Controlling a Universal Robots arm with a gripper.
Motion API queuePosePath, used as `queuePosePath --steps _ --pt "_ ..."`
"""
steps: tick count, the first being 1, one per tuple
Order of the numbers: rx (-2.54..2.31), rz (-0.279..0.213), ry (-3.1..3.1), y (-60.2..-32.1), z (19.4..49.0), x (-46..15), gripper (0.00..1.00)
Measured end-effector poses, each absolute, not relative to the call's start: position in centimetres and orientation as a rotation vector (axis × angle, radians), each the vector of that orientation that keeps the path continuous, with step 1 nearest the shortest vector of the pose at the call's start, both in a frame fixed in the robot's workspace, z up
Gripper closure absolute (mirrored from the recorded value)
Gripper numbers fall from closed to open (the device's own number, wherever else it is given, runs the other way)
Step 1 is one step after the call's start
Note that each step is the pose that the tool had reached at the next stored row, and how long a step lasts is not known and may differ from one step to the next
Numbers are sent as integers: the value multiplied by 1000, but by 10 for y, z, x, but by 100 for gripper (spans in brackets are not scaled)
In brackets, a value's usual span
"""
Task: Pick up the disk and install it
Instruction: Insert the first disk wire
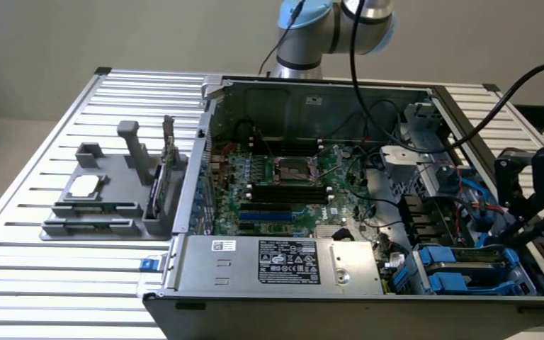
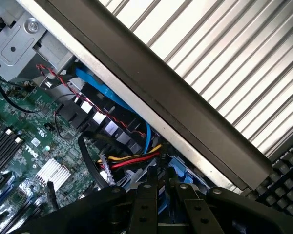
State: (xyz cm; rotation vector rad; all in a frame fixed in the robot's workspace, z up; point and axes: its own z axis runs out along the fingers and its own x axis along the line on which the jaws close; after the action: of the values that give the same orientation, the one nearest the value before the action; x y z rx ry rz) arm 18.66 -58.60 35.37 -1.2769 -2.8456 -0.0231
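— Where is the disk [image 1: 466, 263]?
— In the drive bay at the four o'clock corner of the computer case [image 1: 300, 99], as the exterior view shows it.
— And the pincer [image 1: 510, 237]?
— At the disk's three o'clock end, narrow, closed on its blue frame. The case sits on the slatted bench [image 1: 139, 92].

Open computer case [image 1: 348, 99] on slatted table [image 1: 26, 283]: power-supply box [image 1: 282, 262], 6 o'clock; blue drive carriers [image 1: 466, 275], 4 o'clock, gripper [image 1: 516, 232] just above; grey fixture [image 1: 74, 230], 9 o'clock.
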Motion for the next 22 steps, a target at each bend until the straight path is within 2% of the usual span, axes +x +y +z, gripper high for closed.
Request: queuePosePath --steps 13,15,16,22 --pt "-1267 18 -2780 -590 352 191 79" --pt "-1265 21 -2775 -590 352 192 77" --pt "-1264 23 -2772 -590 352 192 71" --pt "-1266 27 -2761 -590 352 192 71"
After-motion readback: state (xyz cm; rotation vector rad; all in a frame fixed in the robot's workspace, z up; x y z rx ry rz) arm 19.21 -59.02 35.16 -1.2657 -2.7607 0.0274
